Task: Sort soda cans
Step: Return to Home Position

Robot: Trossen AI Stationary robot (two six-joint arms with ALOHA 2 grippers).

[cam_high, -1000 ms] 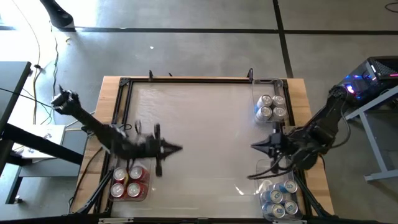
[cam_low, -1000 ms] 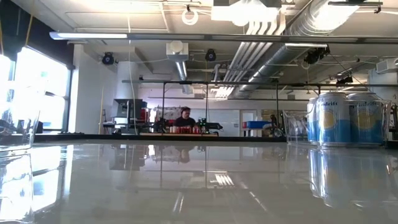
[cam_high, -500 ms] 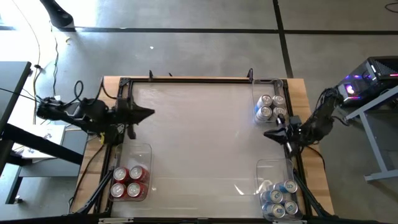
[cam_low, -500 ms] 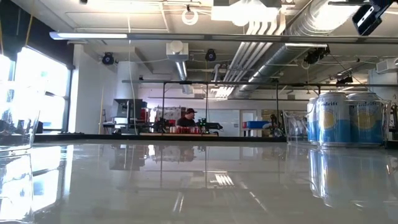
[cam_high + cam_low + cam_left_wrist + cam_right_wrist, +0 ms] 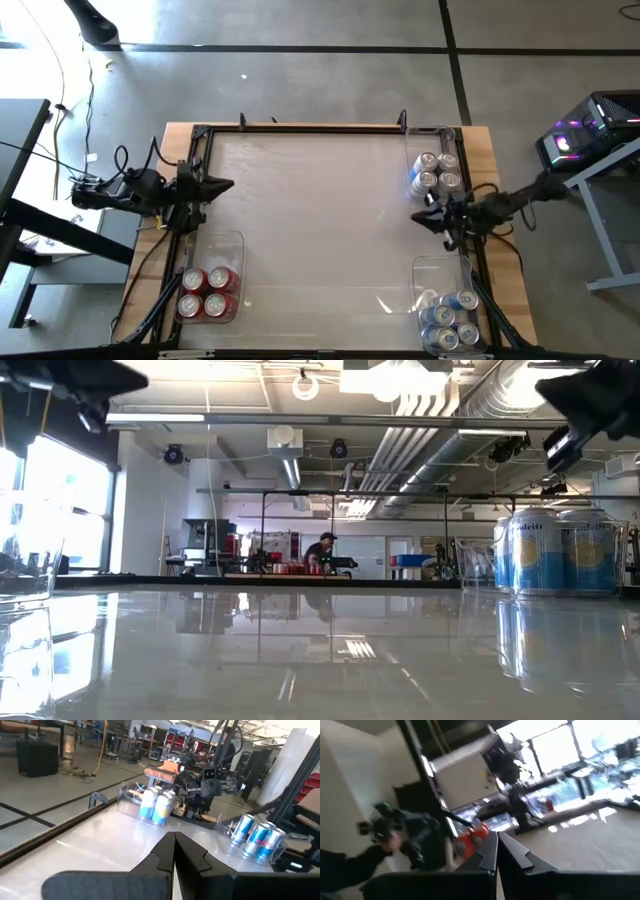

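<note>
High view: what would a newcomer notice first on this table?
Three tight clusters in clear bins stand out at corners of the table: red cans at the picture's bottom left, blue-white cans at top right, silver-blue cans at bottom right. The left gripper and right gripper, both shut, point inward from opposite side edges.

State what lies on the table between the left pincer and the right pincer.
Nothing: in the high view the stretch of table between the left pincer and the right pincer is bare; the soda cans all sit in corner bins.
</note>
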